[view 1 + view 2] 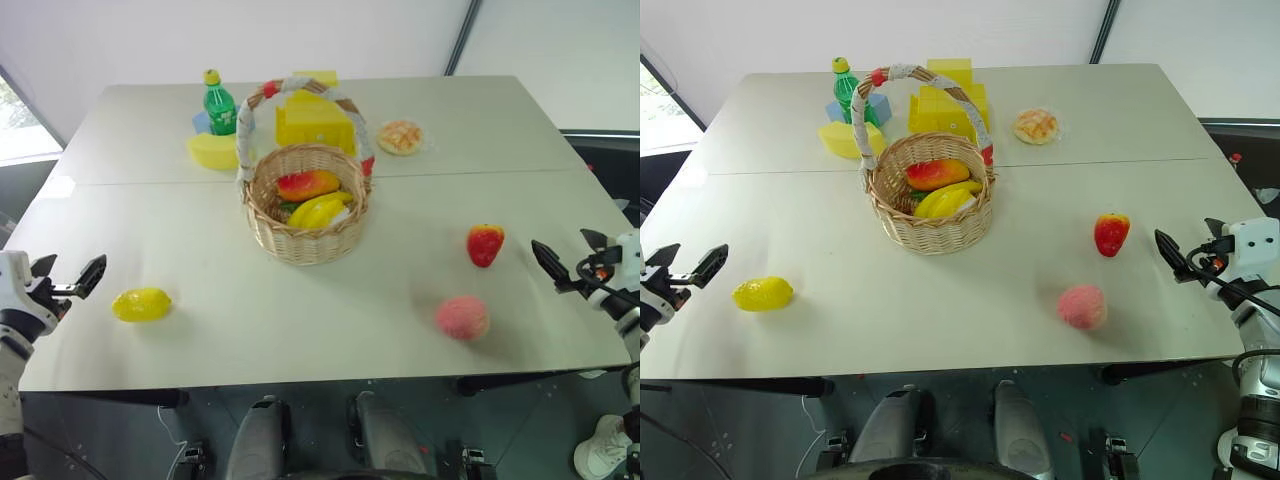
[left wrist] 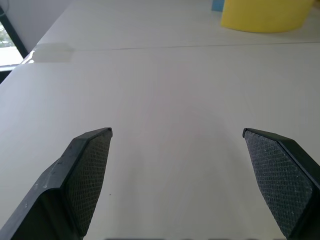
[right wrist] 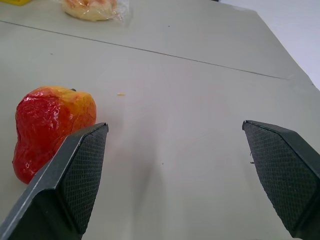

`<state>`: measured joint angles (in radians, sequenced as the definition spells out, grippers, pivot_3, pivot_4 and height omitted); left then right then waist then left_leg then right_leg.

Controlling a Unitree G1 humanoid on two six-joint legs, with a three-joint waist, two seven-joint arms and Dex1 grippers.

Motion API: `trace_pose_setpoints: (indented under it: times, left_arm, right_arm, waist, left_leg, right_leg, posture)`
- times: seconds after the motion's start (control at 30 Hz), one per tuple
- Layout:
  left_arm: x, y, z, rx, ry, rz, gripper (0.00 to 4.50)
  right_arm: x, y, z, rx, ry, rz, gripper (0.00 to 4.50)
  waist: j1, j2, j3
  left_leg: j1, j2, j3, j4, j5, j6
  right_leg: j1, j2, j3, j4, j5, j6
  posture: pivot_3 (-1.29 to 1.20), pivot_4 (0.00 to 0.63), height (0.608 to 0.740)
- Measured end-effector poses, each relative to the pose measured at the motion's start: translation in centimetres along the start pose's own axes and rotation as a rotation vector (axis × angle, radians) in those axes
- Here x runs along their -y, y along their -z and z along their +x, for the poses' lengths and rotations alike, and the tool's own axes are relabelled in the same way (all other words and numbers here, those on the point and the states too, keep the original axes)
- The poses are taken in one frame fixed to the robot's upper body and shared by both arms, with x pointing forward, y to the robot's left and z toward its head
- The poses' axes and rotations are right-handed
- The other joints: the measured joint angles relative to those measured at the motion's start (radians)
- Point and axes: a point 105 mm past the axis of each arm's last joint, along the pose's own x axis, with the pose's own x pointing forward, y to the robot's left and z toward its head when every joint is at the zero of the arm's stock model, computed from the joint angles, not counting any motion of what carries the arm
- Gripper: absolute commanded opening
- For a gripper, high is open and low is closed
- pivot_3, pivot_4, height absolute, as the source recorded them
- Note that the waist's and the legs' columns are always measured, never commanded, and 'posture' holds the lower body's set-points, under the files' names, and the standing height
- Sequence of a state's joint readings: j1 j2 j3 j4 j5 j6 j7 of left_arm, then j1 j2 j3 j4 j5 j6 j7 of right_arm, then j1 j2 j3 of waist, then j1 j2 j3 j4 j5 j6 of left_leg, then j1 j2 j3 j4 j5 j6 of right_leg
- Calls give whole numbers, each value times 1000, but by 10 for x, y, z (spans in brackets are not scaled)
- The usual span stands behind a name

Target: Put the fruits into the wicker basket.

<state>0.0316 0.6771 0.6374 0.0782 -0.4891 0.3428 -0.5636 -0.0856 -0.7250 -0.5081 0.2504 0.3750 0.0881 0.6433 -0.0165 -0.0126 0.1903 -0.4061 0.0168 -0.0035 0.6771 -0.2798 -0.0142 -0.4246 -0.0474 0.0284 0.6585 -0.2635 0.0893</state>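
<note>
- left gripper (image 1: 68, 275): fingers spread wide, nothing between them, hovering at the left table edge, pointing across the table (image 1: 300, 300).
- right gripper (image 1: 565, 262): fingers also wide apart, empty, at the right table edge, pointing forward.
- lemon (image 1: 141, 304): lies on the table just beside the left gripper, on its inner side and slightly nearer the robot. Long axis runs roughly side to side across the table, one tip toward the gripper. Nothing between it and the fingers.
- strawberry (image 1: 485, 244): just inboard of the right gripper, close to its inner finger in the right wrist view (image 3: 52, 127). Long axis runs near–far on the table, broad red-yellow end away from the robot, narrower end toward the front edge.
- peach (image 1: 462, 318): round, no clear axis. Inboard of the right gripper and nearer the robot than the strawberry, close to the front table edge.
- wicker basket (image 1: 305, 225): mid-table, well apart from both grippers, about midway between them and further out. Handle arches up and leans toward the far side. Already holds some yellow and orange-red toy items.
- Beyond the basket: green bottle (image 1: 220, 105), yellow boxes (image 1: 313, 122), a rounded yellow block (image 1: 212, 151); bun (image 1: 400, 137) further out on the right gripper's side.
- Table between each fruit and the basket is bare.
</note>
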Motion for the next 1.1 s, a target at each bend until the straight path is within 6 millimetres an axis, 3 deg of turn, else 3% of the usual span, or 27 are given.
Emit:
trace_pose_setpoints:
  times: [0.33, 0.47, 0.67, 0.73, 0.87, 1.03, 1.1]
  left_arm:
    - [3, -1, 2, 2, 13, -2, 4500]
    - [12, -2, 6, -15, 56, 8, 4500]
    - [43, -33, 11, -3, 276, 126, 4500]
    - [59, -34, 10, -35, 389, 159, 4500]
    - [85, -33, 4, -151, 628, 295, 4500]
    - [90, -30, -9, -328, 838, 513, 4500]
    - [89, -29, -12, -372, 887, 573, 4500]
  right_arm:
    - [-1, -2, 1, 12, 3, -2, 4487]
    - [-18, -23, 5, 57, -81, -18, 4487]
    - [-87, -75, 4, 115, -429, -73, 4487]
    - [-122, -88, -3, 118, -594, -99, 4487]
    - [-191, -97, -19, 108, -899, -123, 4487]
    - [-230, -112, -17, 181, -1038, -116, 4487]
    - [-240, -110, -18, 179, -1071, -108, 4487]
  waist:
    - [0, 0, 0]
    - [0, 0, 0]
    - [0, 0, 0]
    - [0, 0, 0]
    - [-1, 0, 0]
    - [0, 0, 0]
    - [2, 0, 0]
  left_leg:
    - [0, 0, 0, 0, 0, 0]
    - [0, 0, 0, 0, 0, 0]
    - [0, 0, -1, 0, 0, 0]
    - [0, 0, -1, 0, 0, 0]
    - [0, 1, -1, 0, 0, 0]
    - [0, 0, -1, 0, 0, 0]
    - [-1, 0, -1, 0, 0, 0]
  right_leg:
    - [0, 0, 0, 0, 0, 0]
    - [0, 0, 0, 1, 0, 0]
    - [0, -1, 0, 1, 0, 0]
    - [0, 0, 0, 1, 0, 0]
    - [0, 0, 0, 0, 0, 0]
    - [-1, 1, -1, 0, -2, -4]
    - [-1, 0, -1, 0, -2, -3]
  posture:
    - [0, 150, 740]
    - [0, 150, 740]
    - [0, 150, 740]
    - [0, 150, 740]
    - [0, 150, 740]
    - [0, 150, 740]
    - [0, 150, 740]
